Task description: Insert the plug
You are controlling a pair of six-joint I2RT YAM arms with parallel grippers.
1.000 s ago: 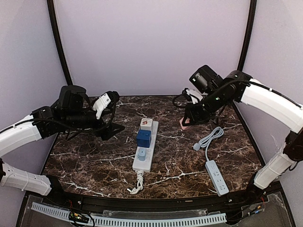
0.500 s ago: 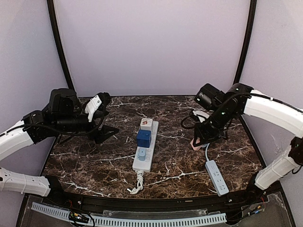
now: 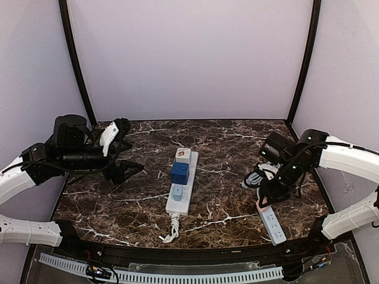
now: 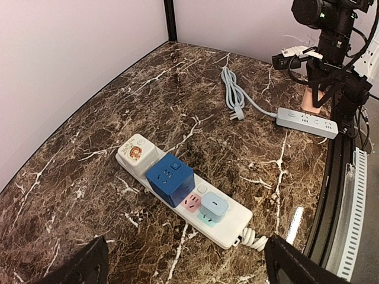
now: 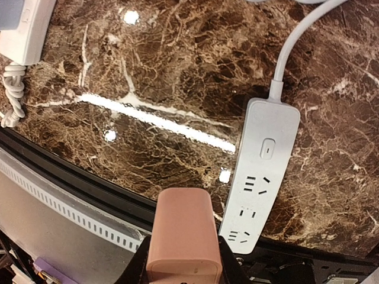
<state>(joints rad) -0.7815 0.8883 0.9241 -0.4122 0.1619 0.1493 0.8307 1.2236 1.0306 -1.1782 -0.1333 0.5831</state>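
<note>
one pink plug [image 5: 183, 234] hangs in the right jaws near the small white strip [image 5: 260, 177]; left jaws wide.

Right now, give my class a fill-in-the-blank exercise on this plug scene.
The right gripper is shut on a ____ plug. It hovers over the small power strip, whose sockets are all ____. The open left gripper holds ____. On the long power strip, the cube adapter is ____.
Missing: pink; empty; nothing; blue.
</note>
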